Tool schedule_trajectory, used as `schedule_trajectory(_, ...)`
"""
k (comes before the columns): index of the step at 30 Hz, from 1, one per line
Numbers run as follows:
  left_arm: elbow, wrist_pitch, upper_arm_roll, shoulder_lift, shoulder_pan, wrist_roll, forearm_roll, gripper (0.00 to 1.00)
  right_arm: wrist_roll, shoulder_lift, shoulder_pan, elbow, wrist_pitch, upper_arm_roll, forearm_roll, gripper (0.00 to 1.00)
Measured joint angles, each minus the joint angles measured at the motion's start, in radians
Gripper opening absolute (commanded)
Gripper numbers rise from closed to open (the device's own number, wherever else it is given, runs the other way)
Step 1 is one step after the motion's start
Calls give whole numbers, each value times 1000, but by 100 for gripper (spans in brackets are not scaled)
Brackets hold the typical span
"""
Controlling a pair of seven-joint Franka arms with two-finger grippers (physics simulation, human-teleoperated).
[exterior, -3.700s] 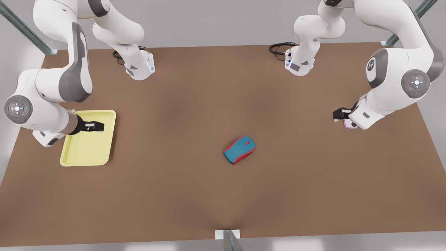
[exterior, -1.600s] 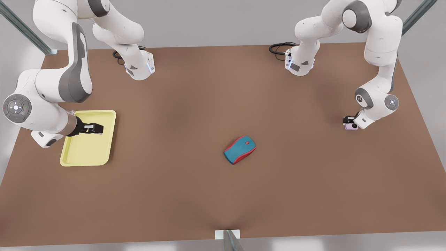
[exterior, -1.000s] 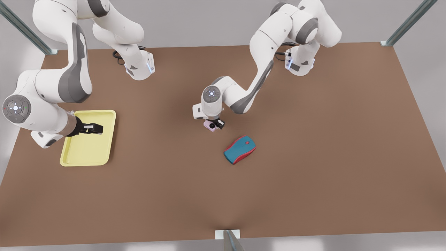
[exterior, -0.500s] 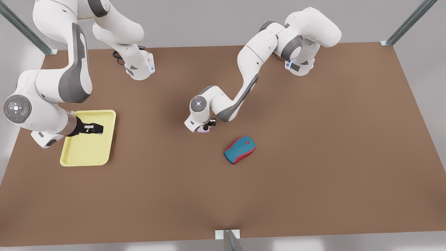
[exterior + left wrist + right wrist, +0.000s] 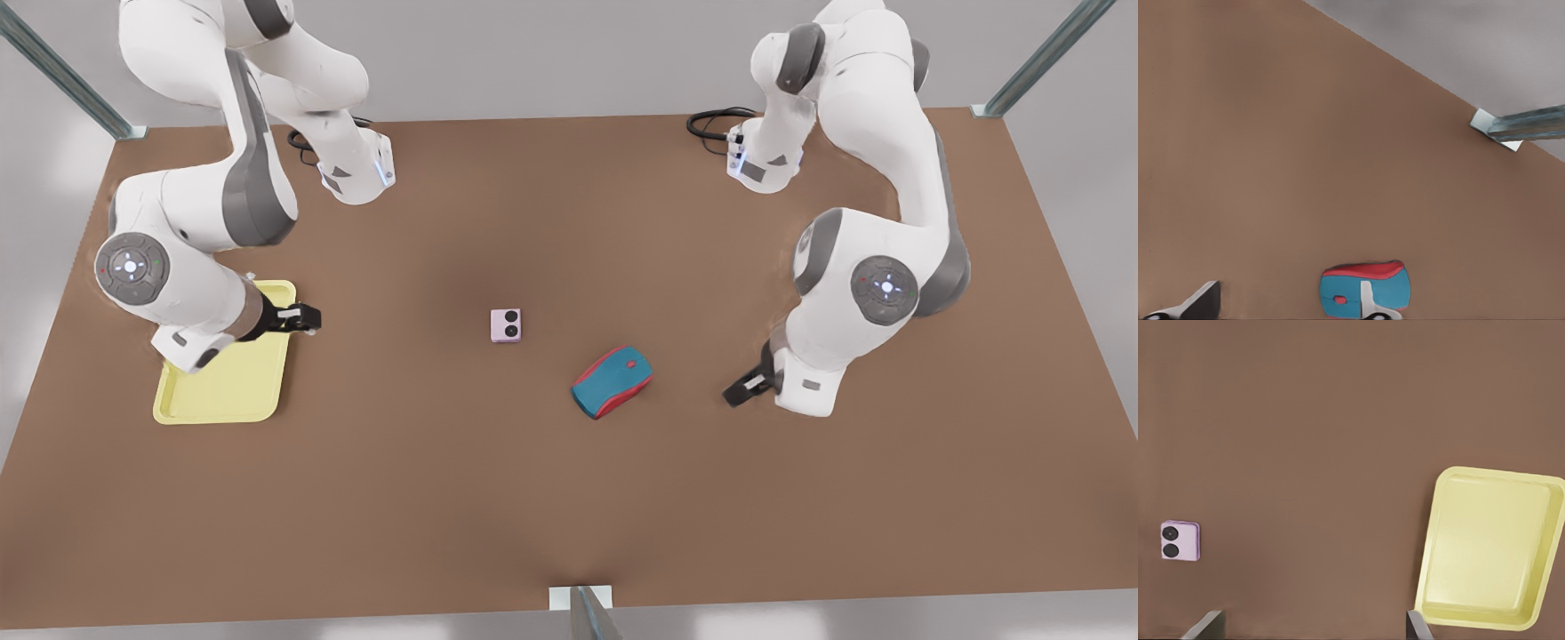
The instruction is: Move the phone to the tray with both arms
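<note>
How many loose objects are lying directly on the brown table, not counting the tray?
2. The phone lies near the table's middle, free of both grippers. The computer mouse lies beside it, toward the front view's right. I see nothing hidden.

Your front view looks steeply down on the whole table (image 5: 569,498) from high over its near edge. Your left wrist camera rides on the left gripper (image 5: 740,392) at 3 o'clock in that view. It sits close to the mouse (image 5: 1338,290), which both views share. Your right wrist camera, on the right gripper (image 5: 302,318) at 9 o'clock, looks down from farther off on the tray (image 5: 1491,547) and phone (image 5: 1181,541), also shared.
</note>
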State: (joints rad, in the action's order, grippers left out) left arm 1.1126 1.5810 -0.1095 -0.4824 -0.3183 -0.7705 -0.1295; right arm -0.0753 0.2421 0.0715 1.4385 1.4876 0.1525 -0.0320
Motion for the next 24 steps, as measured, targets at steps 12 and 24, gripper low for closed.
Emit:
schedule_trajectory(12,209,-175,73,192,97,335,-16,100,-341,335,449,29,357,74,-29,100)
schedule_trajectory(24,209,-195,73,163,98,509,-27,100,-487,274,383,376,705,31,170,100)
